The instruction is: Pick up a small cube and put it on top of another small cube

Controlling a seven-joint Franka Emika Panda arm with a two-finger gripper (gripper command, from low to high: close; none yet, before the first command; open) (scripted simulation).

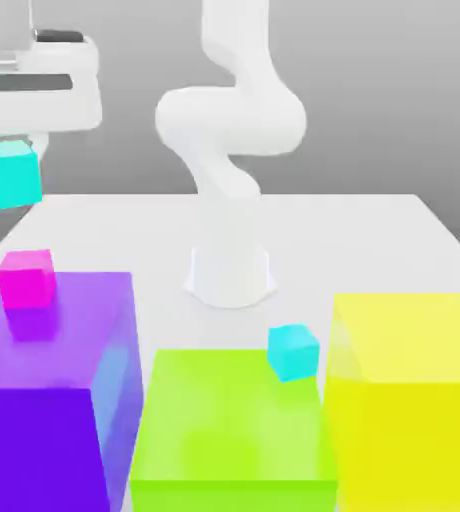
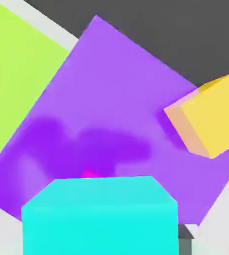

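One small cyan cube (image 1: 9, 175) hangs high at the exterior view's left, and my gripper (image 1: 12, 158) is shut on it under the white hand. In the hand view this held cube (image 2: 99, 214) sits close to the camera, above the big purple block (image 2: 116, 99). The other small cyan cube (image 1: 294, 351) rests on the back edge of the big green block (image 1: 234, 430), near the yellow block. The held cube is well left of it and much higher.
A small magenta cube (image 1: 26, 278) sits on the purple block (image 1: 54, 400), almost below the held cube. A small orange-yellow cube (image 2: 208, 114) lies at that block's edge. A big yellow block (image 1: 409, 400) stands at the exterior view's right. The arm's white base (image 1: 230, 270) stands behind the blocks.
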